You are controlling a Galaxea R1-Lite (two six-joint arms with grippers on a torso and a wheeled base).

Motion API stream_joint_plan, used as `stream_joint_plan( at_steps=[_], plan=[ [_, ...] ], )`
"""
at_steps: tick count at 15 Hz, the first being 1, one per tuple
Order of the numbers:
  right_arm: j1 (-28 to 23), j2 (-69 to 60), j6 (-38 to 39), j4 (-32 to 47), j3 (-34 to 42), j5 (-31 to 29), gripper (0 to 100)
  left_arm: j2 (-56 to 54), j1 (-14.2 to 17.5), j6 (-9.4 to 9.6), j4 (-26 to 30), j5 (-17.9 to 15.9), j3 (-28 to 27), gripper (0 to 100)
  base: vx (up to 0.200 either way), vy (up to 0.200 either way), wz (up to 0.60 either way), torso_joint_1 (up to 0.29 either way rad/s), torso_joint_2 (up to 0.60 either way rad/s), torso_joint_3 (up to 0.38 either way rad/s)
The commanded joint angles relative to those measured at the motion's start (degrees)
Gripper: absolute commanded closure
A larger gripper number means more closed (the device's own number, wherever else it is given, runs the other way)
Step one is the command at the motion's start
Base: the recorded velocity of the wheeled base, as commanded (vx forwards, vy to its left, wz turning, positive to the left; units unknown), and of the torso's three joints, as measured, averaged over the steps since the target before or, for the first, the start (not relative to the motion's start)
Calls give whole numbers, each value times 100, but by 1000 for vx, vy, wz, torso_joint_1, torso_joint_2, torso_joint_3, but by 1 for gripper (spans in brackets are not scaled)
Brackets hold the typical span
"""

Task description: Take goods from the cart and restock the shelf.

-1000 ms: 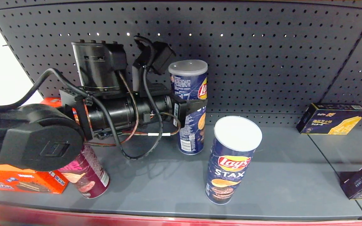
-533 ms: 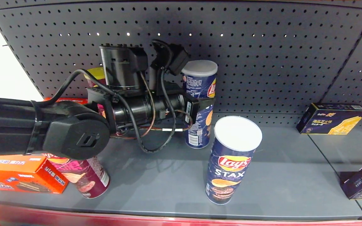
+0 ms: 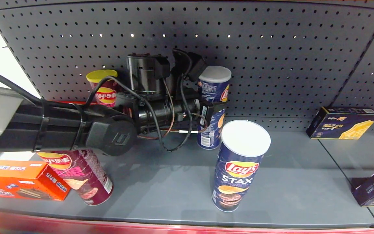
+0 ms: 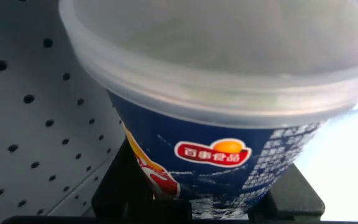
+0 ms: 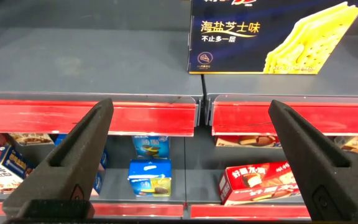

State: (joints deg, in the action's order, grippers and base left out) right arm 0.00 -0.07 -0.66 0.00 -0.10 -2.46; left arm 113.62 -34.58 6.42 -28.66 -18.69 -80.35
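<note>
My left gripper (image 3: 213,109) is shut on a blue chip can (image 3: 213,97) with a clear lid, holding it upright close to the pegboard at the back of the grey shelf (image 3: 174,191). Its base is at or just above the shelf surface; I cannot tell which. In the left wrist view the same blue can (image 4: 229,155) sits between the black fingers (image 4: 120,190) of the left gripper (image 4: 197,202). A second blue can (image 3: 239,165) stands in front of it, nearer the shelf edge. My right gripper (image 5: 191,162) stands open, with nothing between its fingers, facing lower shelves.
A maroon can (image 3: 86,177) and an orange box (image 3: 18,182) stand at the front left, another maroon can (image 3: 104,87) with a yellow lid at the back. Dark blue boxes (image 3: 344,123) lie to the right. Red-edged shelves (image 5: 135,115) hold a biscuit box (image 5: 272,34).
My left arm has carried the blue can to the right and deeper toward the pegboard. The yellow-lidded maroon can behind the arm has come into sight.
</note>
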Motion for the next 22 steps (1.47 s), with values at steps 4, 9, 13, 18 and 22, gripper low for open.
stream_joint_plan(
  at_steps=[4, 9, 13, 18, 22],
  plan=[
    [0, 7, -4, 0, 1, 0, 0, 451, -31, -1, -17, 6, -429, 100, 0, 0, 0, 0, 0, 0],
    [0, 7, -4, -9, 1, 0, 0, 618, -31, 8, -34, 14, -491, 100, 0, 0, 0, 0, 0, 0],
    [0, 7, -4, 0, 1, 0, 0, 767, -22, 8, -307, 14, -499, 100, 0, 0, 0, 0, 0, 0],
    [0, 7, 4, 0, 1, 0, 0, 758, -57, 8, -307, 14, -464, 100, 0, 0, 0, 0, 0, 0],
    [0, 7, -4, 0, 1, 0, 0, 750, -40, 219, -316, 14, -385, 0, 0, 0, 0, 0, 0, 0]
  ],
)
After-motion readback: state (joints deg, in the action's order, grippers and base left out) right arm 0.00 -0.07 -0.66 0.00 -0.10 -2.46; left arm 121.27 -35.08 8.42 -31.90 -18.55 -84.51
